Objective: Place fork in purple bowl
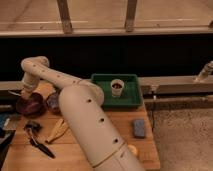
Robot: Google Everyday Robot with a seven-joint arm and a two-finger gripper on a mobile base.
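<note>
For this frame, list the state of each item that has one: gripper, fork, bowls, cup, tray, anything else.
gripper: over the purple bowl's far rim.
fork: thin piece sticking out left of the gripper, above the table.
purple bowl: upright on the table, contents unclear.
cup: upright in the tray, dark inside.
green tray: flat on the table.
banana: lying on the table.
black-handled tool: lying flat.
blue sponge: lying flat.

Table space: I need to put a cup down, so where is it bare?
Bare wood lies between the green tray and the blue sponge. The left is crowded: purple bowl, banana, black tool, with the gripper over the bowl.
</note>
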